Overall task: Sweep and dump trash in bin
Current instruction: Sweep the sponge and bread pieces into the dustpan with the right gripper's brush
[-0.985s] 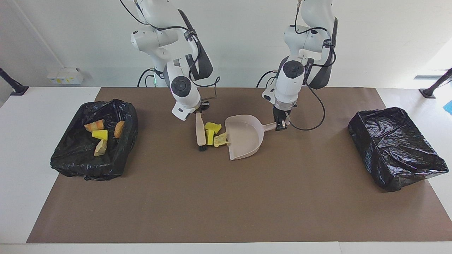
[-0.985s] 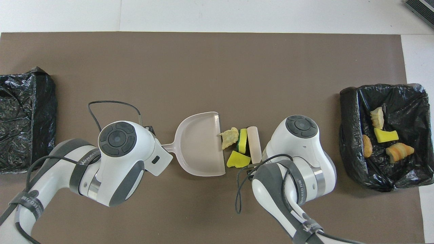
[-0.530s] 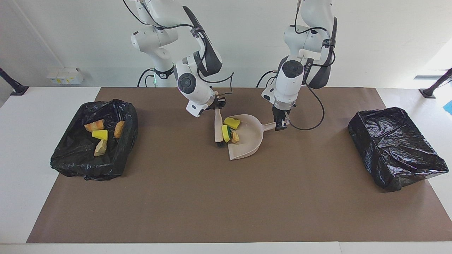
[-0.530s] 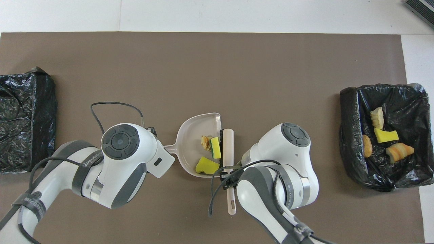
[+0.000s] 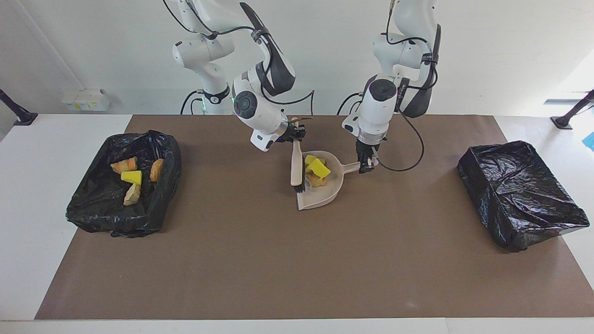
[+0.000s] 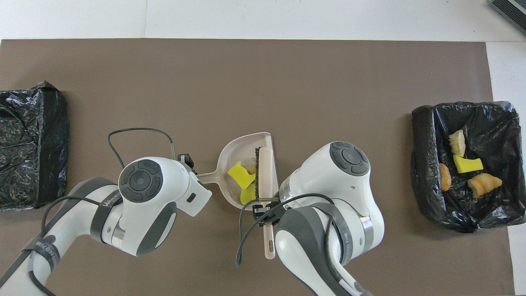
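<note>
Brown mat (image 5: 297,260) — left jaws clamp dustpan (image 5: 320,192), right jaws clamp brush (image 5: 295,164).

Two black-lined bins: one (image 5: 124,184) at the right arm's end of the tabletop, one (image 5: 522,192) at the left arm's end. One dustpan (image 5: 325,190). One brush (image 5: 296,163). Four trash chunks (image 5: 131,177) in the first bin; about three more (image 5: 316,169) bunched in the dustpan.

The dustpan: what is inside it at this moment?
Inside the dustpan lie yellow foam chunks and an orange-brown piece. The brush stands at its mouth, bristles down, and partly covers them, so the exact count cannot be seen.
</note>
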